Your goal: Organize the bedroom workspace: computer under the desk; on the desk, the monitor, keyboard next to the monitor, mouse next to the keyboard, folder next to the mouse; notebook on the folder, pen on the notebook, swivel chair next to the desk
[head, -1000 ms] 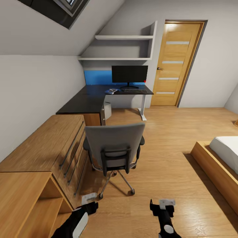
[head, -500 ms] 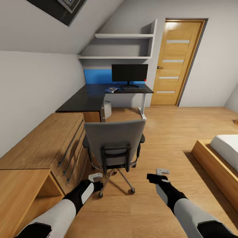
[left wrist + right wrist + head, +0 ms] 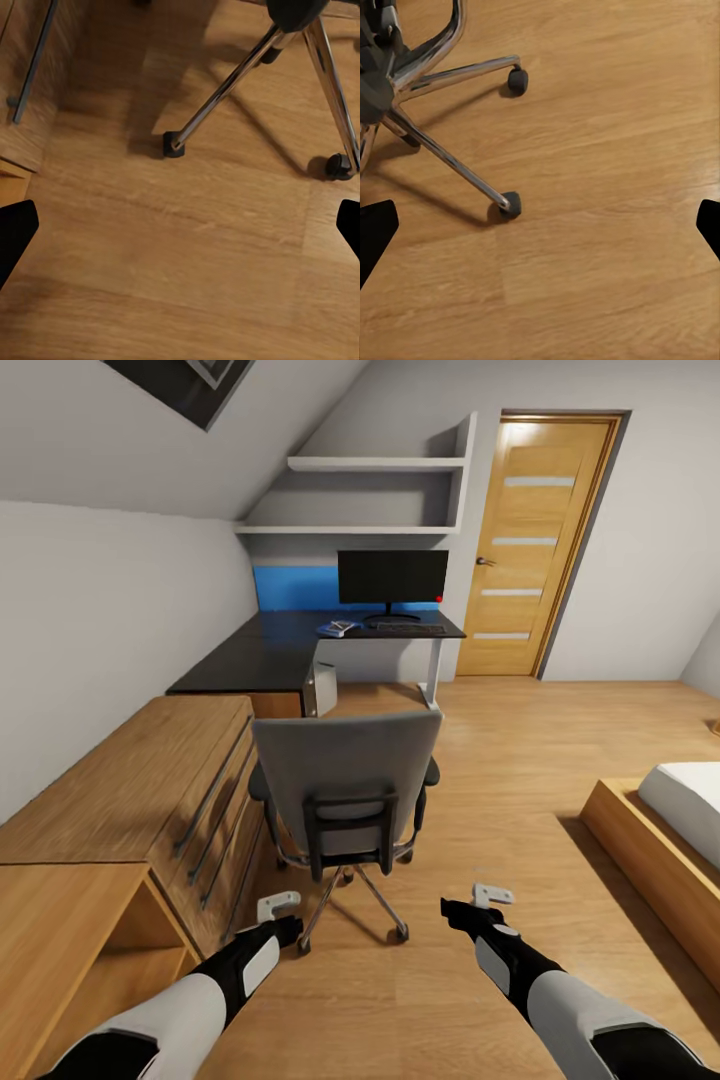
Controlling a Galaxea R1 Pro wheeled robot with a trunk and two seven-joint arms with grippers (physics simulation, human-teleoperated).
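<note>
The swivel chair [image 3: 345,780] stands in front of me with its grey back turned to me, and its seat is hidden. Its chrome legs and castors show in the left wrist view [image 3: 225,90] and the right wrist view [image 3: 442,154]. Behind it is the black desk [image 3: 260,665] with the monitor [image 3: 392,578], the keyboard [image 3: 410,629] and a flat blue folder [image 3: 337,628] carrying something small. The light grey computer [image 3: 323,688] sits under the desk. My left gripper [image 3: 283,922] [image 3: 180,232] and right gripper [image 3: 460,908] [image 3: 540,232] hang open and empty over the floor behind the chair.
A long wooden dresser [image 3: 150,790] and a low open wooden shelf [image 3: 70,950] run along the left wall. A bed on a wooden frame [image 3: 670,820] is at the right. A wooden door [image 3: 530,550] is beyond the desk, with wall shelves [image 3: 370,500] above the desk.
The camera has moved a little closer to the chair. Both arms have stretched forward into view, with the grippers now low behind the chair base.
</note>
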